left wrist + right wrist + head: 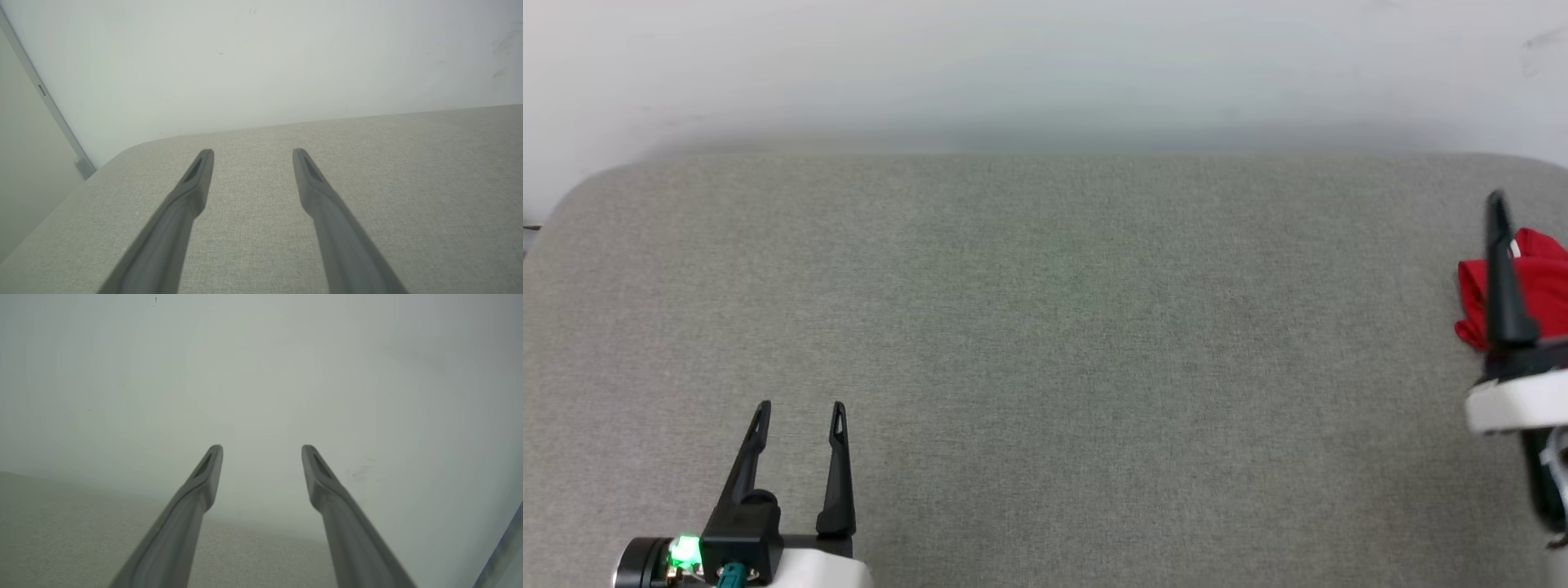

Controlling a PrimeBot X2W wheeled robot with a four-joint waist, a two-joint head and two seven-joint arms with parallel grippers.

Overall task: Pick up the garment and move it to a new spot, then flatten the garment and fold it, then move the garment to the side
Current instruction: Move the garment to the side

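The red garment (1548,282) lies bunched at the desk's (1045,327) 3 o'clock edge, right by the right gripper (261,451) and far from the left gripper (252,153), and both grippers' fingers are spread wide, holding nothing.

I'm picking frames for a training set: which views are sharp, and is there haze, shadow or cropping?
Head view: evenly lit and sharp except for the motion-blurred right gripper, soft shadow band along the wall; the garment is cut by the right edge. Left wrist view: hazy, the left gripper washed-out and soft. Right wrist view: hazy, low contrast, soft behind the right gripper.
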